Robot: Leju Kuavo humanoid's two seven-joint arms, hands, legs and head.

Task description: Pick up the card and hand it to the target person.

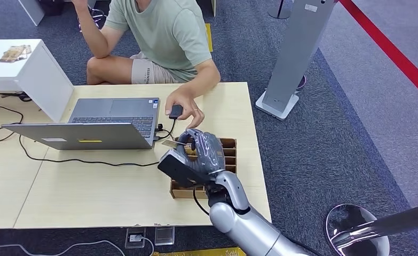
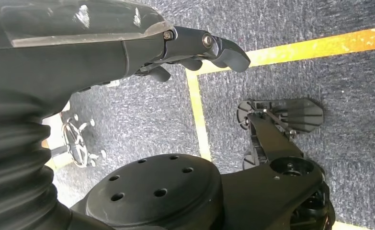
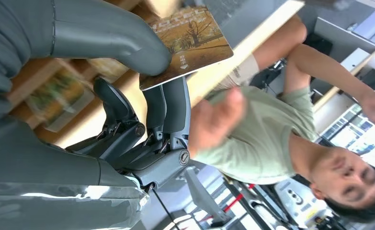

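The card [image 3: 187,45] is pinched between thumb and fingers of the right hand [image 1: 198,152], held up over the wooden box [image 1: 229,160] near the table's [image 1: 89,197] right edge. The person's hand [image 1: 184,104] is seen just beyond it, by the laptop [image 1: 97,124]. The left hand [image 2: 195,48] is hung down over carpet, fingers open, nothing gripped.

The right robot hand [image 1: 198,152] covers most of the card [image 1: 170,143] and part of the wooden compartment box [image 1: 229,158] in the head view. The person's open hand [image 3: 214,120] is blurred in the right wrist view. The left robot hand [image 2: 195,48] fingers are partly hidden behind its cover.
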